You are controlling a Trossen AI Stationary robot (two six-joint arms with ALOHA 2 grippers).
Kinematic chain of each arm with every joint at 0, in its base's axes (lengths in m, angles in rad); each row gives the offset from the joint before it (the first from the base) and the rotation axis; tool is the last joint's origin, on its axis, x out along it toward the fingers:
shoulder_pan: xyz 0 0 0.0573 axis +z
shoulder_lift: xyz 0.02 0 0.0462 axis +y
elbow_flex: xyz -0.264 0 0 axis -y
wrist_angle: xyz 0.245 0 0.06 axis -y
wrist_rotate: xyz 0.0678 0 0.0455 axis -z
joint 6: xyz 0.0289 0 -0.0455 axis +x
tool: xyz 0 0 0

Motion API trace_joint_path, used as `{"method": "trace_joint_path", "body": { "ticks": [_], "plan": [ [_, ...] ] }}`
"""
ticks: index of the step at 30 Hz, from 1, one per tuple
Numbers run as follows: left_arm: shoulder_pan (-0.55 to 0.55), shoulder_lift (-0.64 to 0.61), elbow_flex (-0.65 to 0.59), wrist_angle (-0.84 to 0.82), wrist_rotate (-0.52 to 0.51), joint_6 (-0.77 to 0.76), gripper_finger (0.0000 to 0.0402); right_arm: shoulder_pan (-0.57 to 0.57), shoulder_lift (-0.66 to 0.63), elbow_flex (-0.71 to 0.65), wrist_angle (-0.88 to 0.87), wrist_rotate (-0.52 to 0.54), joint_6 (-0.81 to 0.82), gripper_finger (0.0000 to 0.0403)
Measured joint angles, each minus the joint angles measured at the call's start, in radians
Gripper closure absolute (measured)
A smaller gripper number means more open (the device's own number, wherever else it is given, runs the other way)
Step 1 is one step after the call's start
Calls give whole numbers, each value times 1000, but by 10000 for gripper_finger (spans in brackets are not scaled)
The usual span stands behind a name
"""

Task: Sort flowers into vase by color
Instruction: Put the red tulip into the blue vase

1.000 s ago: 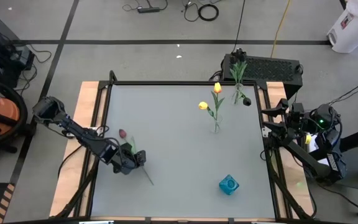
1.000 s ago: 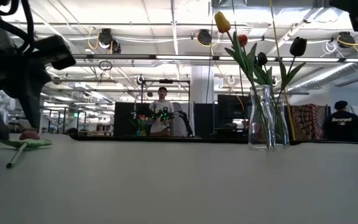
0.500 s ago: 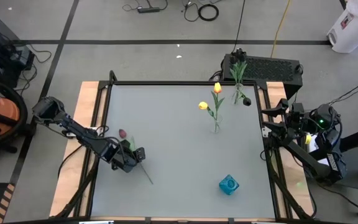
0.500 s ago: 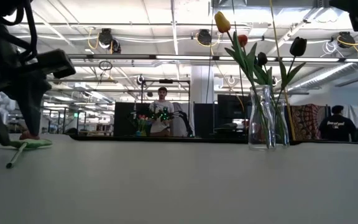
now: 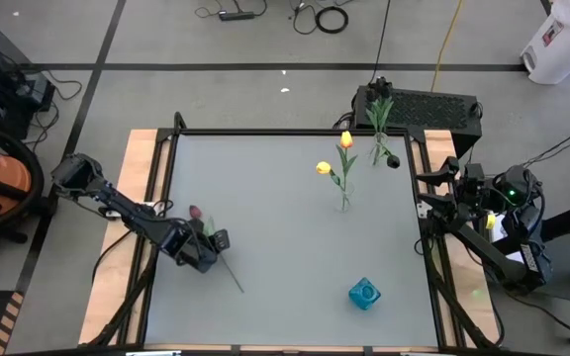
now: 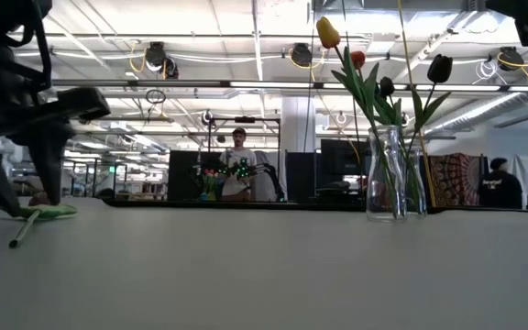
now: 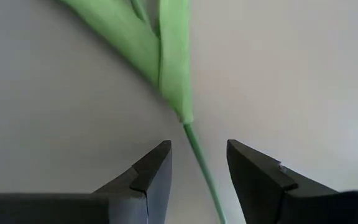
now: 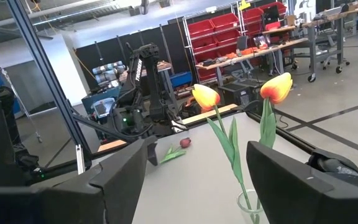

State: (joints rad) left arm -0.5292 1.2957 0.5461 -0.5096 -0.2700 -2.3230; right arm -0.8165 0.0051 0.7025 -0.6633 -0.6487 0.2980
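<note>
The left end effector [image 5: 206,247] hangs over the counter [image 5: 285,227] near nine o'clock, fingers [image 7: 151,171] spread either side of the red flower's [image 5: 195,212] stem — placed, I judge, to pinch it. The right end effector [image 5: 433,193] waits at three o'clock, spread and empty.

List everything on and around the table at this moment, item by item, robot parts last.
Pinkish-red tulip with green stem: one, lying flat on the table's left side.
Clear glass vase of yellow tulips: one, two yellow heads, right of centre.
Clear glass vase with a dark tulip: one, far right corner.
Small blue vase: one, near right.
Grey table top: one.
People: three, far behind the table.
Left gripper: fingers open, straddling the lying tulip's stem.
Right gripper: fingers open, waiting at the table's right edge.
</note>
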Motion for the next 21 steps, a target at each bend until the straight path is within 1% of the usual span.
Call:
{"method": "trace_joint_path", "body": {
  "ticks": [8, 13, 21],
  "plan": [
    [48, 0, 0, -33, -1, 34, 242, 0, 0, 0, 0, 0, 0, 135],
    [58, 0, 0, -85, 1, 33, 242, 0, 0, 0, 0, 0, 0, 135],
    [79, 0, 0, -108, 3, 34, 242, 0, 0, 0, 0, 0, 0, 135]
  ]
}}
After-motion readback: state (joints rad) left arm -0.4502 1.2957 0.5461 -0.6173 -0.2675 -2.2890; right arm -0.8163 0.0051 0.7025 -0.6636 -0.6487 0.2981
